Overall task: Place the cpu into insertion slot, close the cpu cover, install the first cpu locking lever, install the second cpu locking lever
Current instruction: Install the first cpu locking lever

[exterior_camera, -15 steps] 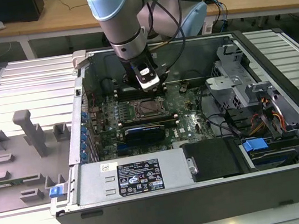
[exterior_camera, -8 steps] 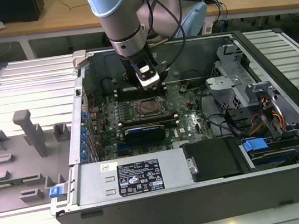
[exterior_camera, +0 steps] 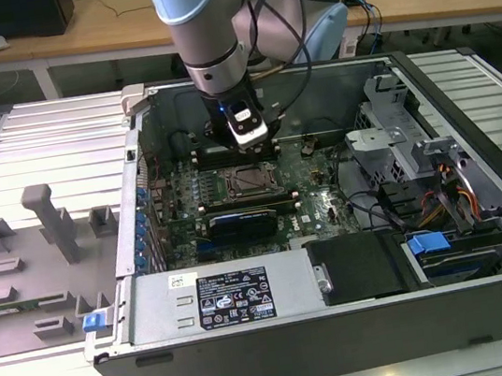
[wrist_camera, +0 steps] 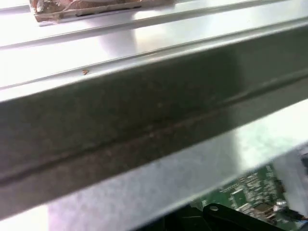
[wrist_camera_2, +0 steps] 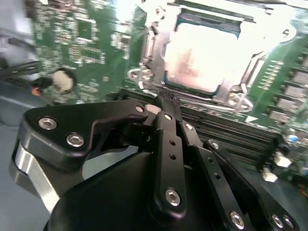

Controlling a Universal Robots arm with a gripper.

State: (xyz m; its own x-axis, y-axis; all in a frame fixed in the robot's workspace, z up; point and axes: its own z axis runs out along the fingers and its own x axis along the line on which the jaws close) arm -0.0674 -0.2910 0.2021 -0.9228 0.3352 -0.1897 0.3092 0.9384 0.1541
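The cpu (wrist_camera_2: 202,55) lies flat in the insertion slot (wrist_camera_2: 234,98), its pale metal top facing up. The silver cpu cover (wrist_camera_2: 150,45) lies down around it as a frame. I cannot tell whether the thin levers at the frame's edges are latched. In the second wrist view my gripper (wrist_camera_2: 162,102) hangs just short of the socket's near edge, its black fingers shut together with nothing between them. In the exterior view the gripper (exterior_camera: 253,153) sits low inside the open computer case, right behind the cpu (exterior_camera: 248,181).
Long black RAM slots (wrist_camera_2: 240,132) run beside the socket on the green motherboard (exterior_camera: 313,188). The grey case wall (wrist_camera: 144,120) is close to the wrist. A power supply (exterior_camera: 238,294), a drive cage (exterior_camera: 393,129) and cables (exterior_camera: 377,207) crowd the case. A grey fixture (exterior_camera: 49,228) stands outside it.
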